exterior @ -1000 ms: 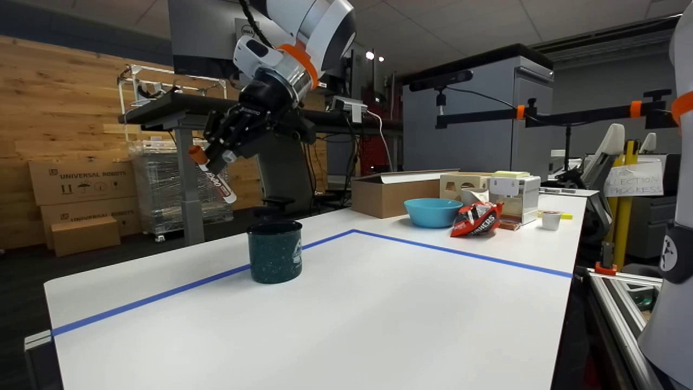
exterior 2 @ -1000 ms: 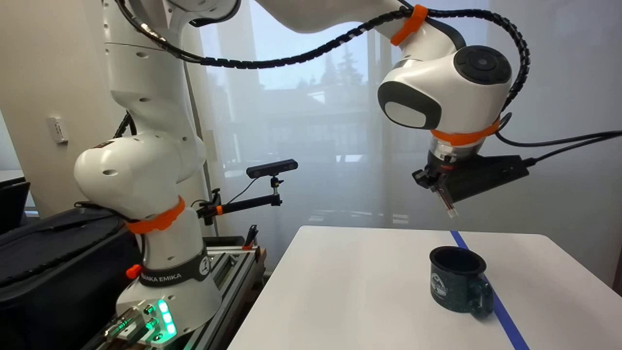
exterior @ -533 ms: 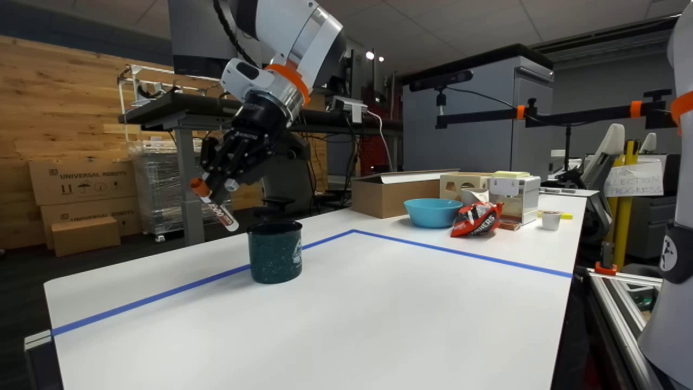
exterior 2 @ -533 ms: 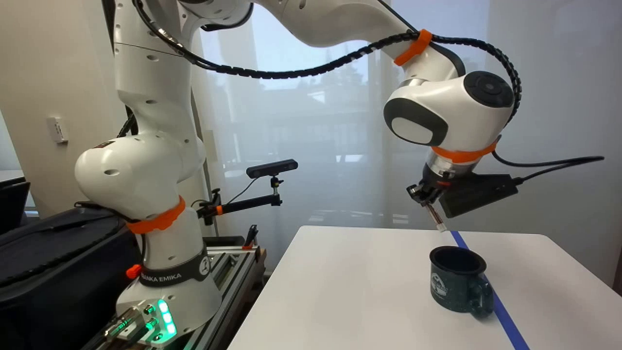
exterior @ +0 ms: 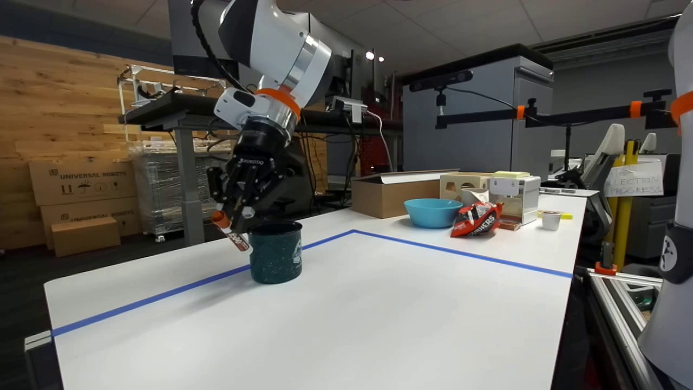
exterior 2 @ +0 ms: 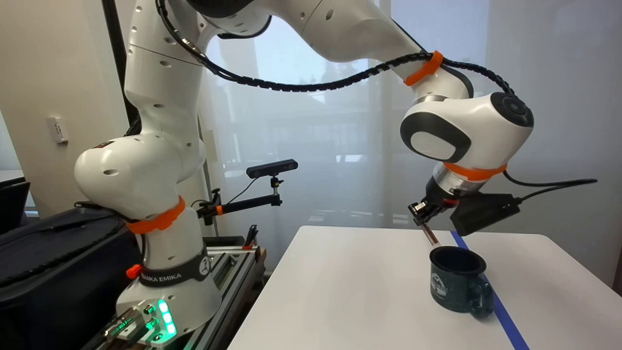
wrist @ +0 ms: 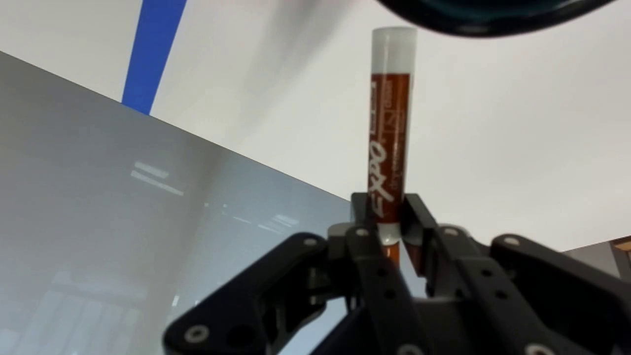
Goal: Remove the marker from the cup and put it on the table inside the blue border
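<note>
Marker (wrist: 389, 138) is out of the cup (exterior: 275, 254), tilted, orange end up, white end just beside the rim; can't tell if they touch. Hand (wrist: 388, 214): jaws pinched together on the marker near the orange end, gap only as wide as the barrel. Cup right of it in both exterior views, upright, inside the blue border (wrist: 151, 49), handle by the line.

Lowering toward the cup is under way; placing is the current step, marker not in the cup yet. Next move probably calls for clearing the rim, shifting over the cup, further in from the edge (wrist view has it right behind the hand), lowering, easing the marker in, letting go. White end might snag the rim.

Worktop is white, border running from the left, behind the cup, to a corner, then off right. Beyond it, left to right: box (exterior: 398, 199), bowl (exterior: 432, 214), red bag (exterior: 475, 221), small tub (exterior: 551, 220). Room, same order: wood wall (exterior: 32, 108), cartons (exterior: 84, 181), monitor (exterior: 189, 38) above a dark desk (exterior: 178, 111), mounted camera (exterior: 441, 82), grey cabinet (exterior: 460, 141), robot base (exterior: 663, 325). Shaded window (exterior 2: 301, 160) in an exterior view.
</note>
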Motion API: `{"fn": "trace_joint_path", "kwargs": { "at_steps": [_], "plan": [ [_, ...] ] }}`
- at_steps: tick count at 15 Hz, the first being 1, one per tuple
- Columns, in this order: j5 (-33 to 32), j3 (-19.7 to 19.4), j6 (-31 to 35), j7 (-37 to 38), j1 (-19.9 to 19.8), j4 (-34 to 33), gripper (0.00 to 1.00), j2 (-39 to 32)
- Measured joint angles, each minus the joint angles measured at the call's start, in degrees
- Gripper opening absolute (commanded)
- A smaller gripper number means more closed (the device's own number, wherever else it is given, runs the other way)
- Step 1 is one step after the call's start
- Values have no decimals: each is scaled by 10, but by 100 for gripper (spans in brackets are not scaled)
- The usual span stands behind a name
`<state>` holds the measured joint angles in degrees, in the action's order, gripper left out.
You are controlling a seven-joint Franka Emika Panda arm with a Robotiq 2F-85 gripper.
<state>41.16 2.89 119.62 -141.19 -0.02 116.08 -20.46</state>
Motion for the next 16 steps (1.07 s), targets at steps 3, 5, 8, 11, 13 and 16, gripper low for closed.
{"fn": "trace_joint_path", "kwargs": {
  "at_steps": [3,5,8,11,13,16],
  "plan": [
    [-37,1,-14,5,0,-16,5,-13],
    [-55,1,-21,6,0,-24,5,-21],
    [-82,4,-29,6,-1,-34,5,-32],
    [-109,10,-32,8,-1,-42,5,-42],
    [-122,15,-38,10,-2,-50,5,-49],
    [-139,24,-48,11,-2,-62,5,-60]
  ]
}}
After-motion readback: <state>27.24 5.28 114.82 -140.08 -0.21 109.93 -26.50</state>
